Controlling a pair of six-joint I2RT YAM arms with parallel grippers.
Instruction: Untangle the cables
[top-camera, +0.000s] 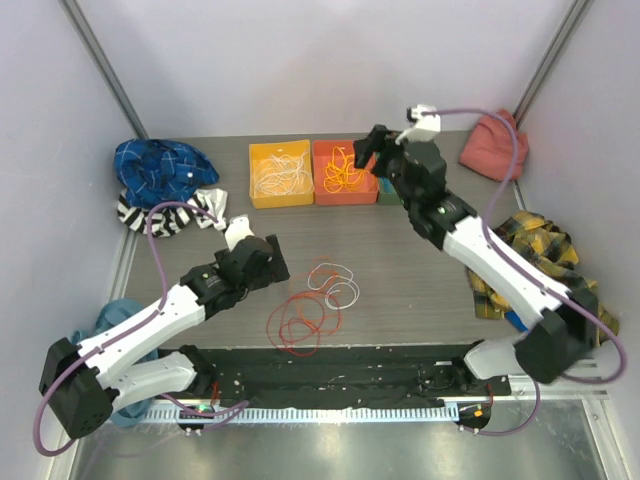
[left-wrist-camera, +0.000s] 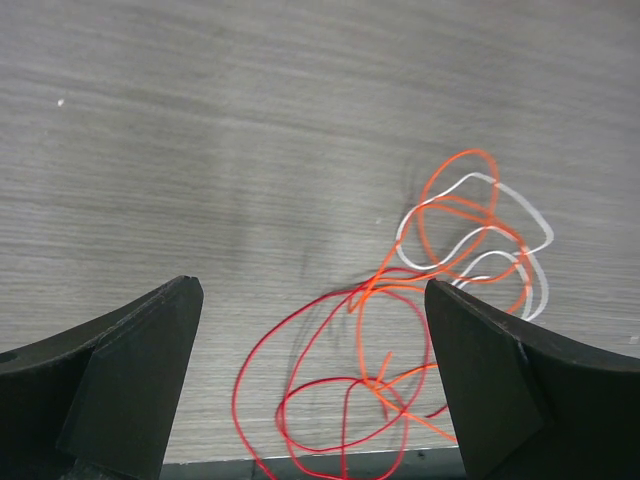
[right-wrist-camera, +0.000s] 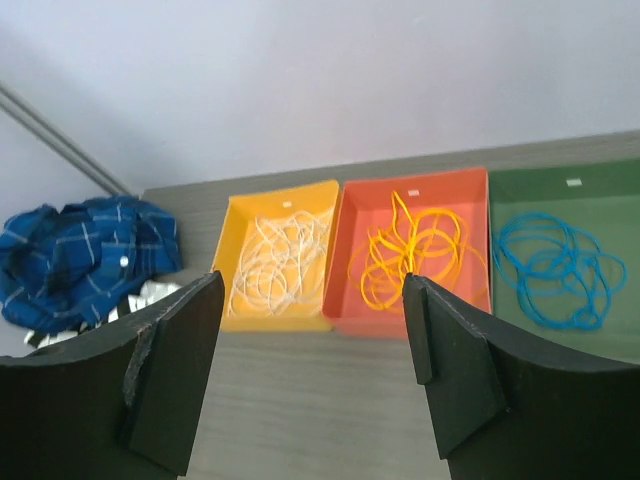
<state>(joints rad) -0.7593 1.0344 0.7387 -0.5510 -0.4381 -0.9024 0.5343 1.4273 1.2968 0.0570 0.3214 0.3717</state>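
Mid-sort: left gripper wide, empty, over tangled cables; right gripper wide, empty, above orange bin. Next: pinch one strand.

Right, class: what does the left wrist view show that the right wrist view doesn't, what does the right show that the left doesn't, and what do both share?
Left wrist only: a tangle of red, orange and white cables.
Right wrist only: a yellow tray with white cables, an orange tray with yellow cables, a green tray with blue cables, and a blue cloth.
Both: the grey table and open black fingers holding nothing, the left fingers and the right fingers.
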